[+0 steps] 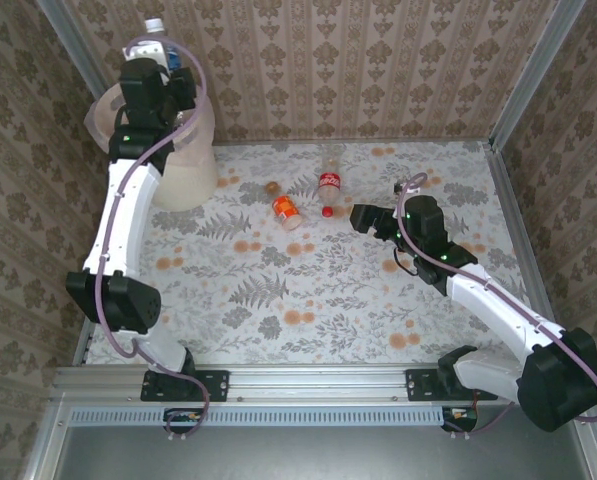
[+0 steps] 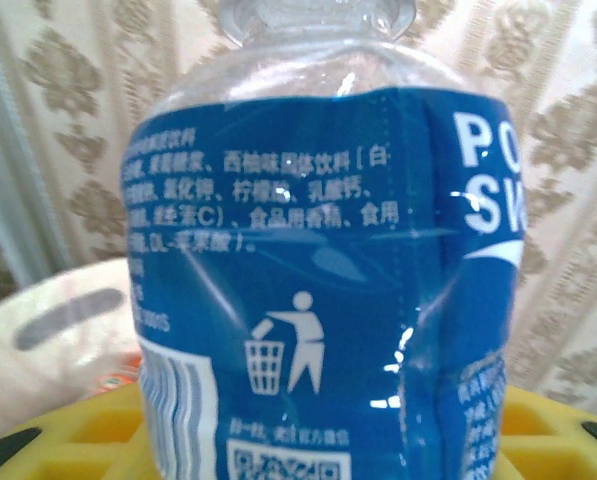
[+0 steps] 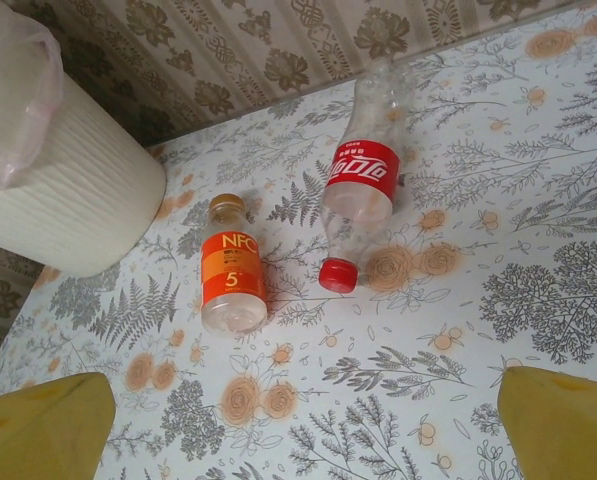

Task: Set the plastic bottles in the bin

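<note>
I see my left end effector (image 1: 158, 68) clamped on a clear blue-labelled plastic bottle (image 2: 318, 250) above the round cream plastic bin (image 1: 190, 172); my right end effector (image 1: 362, 217) stands apart.

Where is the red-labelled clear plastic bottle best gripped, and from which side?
Probably across its labelled middle, from straight above: the red-labelled clear plastic bottle lies flat on its side, red cap toward the near side, and the orange-labelled plastic bottle lies apart, leaving finger room.

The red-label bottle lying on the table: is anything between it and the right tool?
Nothing visible. Bare table lies between the open right tool and the red-label bottle. The orange-label bottle lies off to one side, apart from it.
</note>
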`<state>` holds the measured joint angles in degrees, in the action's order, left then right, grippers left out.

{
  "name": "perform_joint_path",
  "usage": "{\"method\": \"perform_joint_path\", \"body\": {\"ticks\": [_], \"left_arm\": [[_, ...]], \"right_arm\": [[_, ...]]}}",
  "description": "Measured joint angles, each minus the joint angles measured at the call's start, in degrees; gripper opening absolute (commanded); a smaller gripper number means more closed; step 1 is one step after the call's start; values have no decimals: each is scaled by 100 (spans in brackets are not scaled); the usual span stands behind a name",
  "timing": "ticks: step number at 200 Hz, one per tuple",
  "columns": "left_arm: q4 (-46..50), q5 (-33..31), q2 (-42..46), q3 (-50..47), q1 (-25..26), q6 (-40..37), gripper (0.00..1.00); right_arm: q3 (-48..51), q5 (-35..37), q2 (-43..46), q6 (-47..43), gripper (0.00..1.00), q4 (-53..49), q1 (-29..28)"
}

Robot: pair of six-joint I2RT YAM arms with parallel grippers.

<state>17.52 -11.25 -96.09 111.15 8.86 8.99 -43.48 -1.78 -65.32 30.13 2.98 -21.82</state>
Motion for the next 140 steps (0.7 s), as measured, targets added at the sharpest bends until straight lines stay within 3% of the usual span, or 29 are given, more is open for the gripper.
{"method": "perform_joint_path", "body": {"ticks": [54, 99, 140], "left_arm": [[-105, -13, -258, 284, -804, -772, 50], [50, 396, -468, 415, -1257, -1777, 50], [417, 988, -1060, 1128, -1816, -2057, 51]], "right_arm": [[2, 90, 50, -2, 100, -153, 0], [7, 223, 138, -46, 100, -238, 0], [7, 264, 138, -144, 100, -369, 0]]}}
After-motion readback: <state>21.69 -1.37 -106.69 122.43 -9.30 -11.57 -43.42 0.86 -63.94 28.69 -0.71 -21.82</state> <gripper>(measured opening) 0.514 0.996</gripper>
